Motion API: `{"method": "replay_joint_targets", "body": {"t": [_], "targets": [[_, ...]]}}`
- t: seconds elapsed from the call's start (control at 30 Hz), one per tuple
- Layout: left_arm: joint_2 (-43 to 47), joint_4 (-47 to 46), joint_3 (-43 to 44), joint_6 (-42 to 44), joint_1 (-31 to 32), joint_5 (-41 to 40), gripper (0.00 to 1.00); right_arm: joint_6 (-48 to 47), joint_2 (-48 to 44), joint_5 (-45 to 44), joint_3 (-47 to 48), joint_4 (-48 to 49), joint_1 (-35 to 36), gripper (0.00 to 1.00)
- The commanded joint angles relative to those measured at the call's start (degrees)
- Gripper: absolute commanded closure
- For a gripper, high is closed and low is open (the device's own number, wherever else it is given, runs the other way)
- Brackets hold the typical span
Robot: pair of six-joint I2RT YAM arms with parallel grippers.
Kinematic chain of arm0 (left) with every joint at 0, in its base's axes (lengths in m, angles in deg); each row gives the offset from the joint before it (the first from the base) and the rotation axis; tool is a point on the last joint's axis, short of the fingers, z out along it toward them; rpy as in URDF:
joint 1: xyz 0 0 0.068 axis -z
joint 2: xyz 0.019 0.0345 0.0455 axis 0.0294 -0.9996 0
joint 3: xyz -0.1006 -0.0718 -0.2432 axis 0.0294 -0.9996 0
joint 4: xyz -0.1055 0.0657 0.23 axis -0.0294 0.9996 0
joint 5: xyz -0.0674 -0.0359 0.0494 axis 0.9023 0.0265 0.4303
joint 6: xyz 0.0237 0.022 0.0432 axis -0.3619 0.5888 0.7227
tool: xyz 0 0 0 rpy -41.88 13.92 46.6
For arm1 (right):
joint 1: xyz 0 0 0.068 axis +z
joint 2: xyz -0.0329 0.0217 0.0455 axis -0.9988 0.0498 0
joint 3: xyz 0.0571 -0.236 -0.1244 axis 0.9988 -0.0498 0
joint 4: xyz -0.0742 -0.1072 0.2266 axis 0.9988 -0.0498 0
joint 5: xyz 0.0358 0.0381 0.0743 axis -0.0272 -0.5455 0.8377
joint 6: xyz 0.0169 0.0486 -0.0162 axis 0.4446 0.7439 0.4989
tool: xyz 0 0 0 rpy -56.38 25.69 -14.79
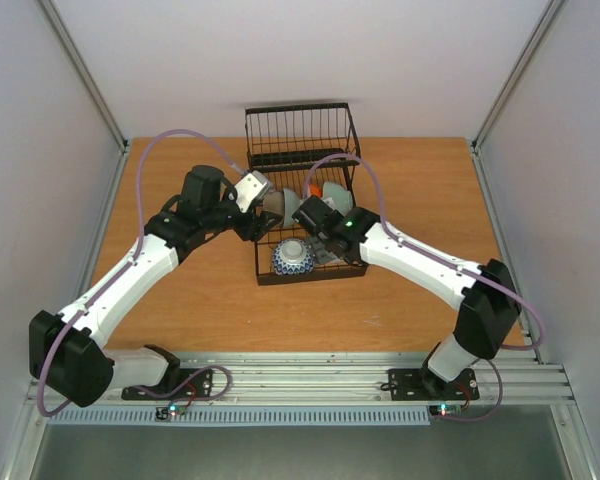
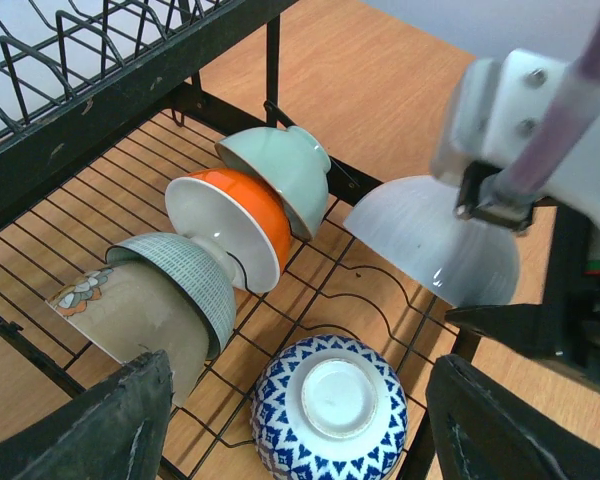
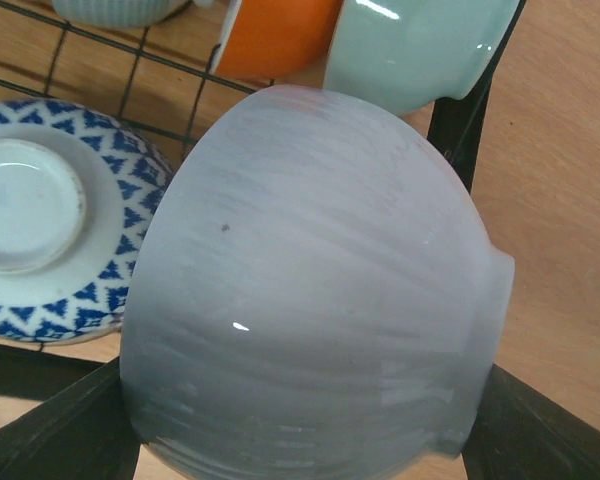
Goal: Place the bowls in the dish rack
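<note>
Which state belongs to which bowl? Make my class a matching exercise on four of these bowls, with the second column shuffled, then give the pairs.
Column one
1. blue-patterned bowl
2. orange bowl
3. mint-green bowl
4. pale grey bowl

Column two
A. gripped between the fingers of the right tool
B. on its side in the leaning row, white inside showing
C. upside down, foot ring up
D. at one end of the leaning row

Pairs: 1-C, 2-B, 3-D, 4-A
</note>
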Motion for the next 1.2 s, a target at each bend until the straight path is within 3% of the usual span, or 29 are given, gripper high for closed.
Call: {"method": "replay_joint_targets", "body": {"t": [0.0, 0.9, 1.17], "targets": [[0.41, -0.77, 0.65, 0.99, -0.4, 0.07, 0.3, -1.59, 2.52, -5.44, 3.32, -1.07, 0.42, 0.99], [0.4, -1.21, -0.14, 1.03, -0.46, 1.39, 0.29, 1.61, 19.8, -10.62, 9.8, -9.91, 1.7, 0.97], [0.33, -1.08, -0.23, 1.25, -0.49, 1.52, 0.29, 1.92, 21.38, -9.26, 9.27, -8.29, 1.84, 0.67]]}}
